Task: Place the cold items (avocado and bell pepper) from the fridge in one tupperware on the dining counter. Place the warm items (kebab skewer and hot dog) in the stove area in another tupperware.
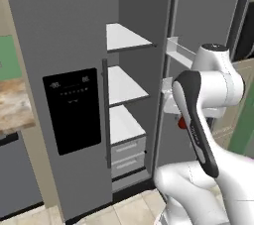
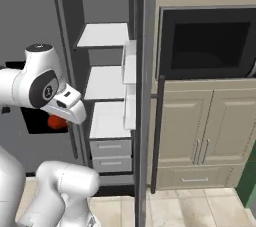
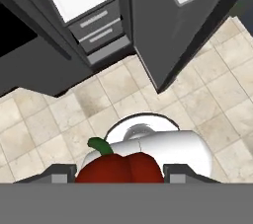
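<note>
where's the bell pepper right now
The bell pepper sits between the gripper fingers in the hand view, above the tiled floor in front of the open fridge.

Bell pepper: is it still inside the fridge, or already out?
Out. The bell pepper sits between the fingers of the gripper above the tiled floor, in front of the open fridge.

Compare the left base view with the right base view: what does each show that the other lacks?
Left base view alone: the fridge's black dispenser panel in full, and a strip of brown stone countertop.

Right base view alone: a clear view of the dark wall oven above beige cabinet doors.

Both: white shelves, grey drawers and the red bell pepper beside the arm.
</note>
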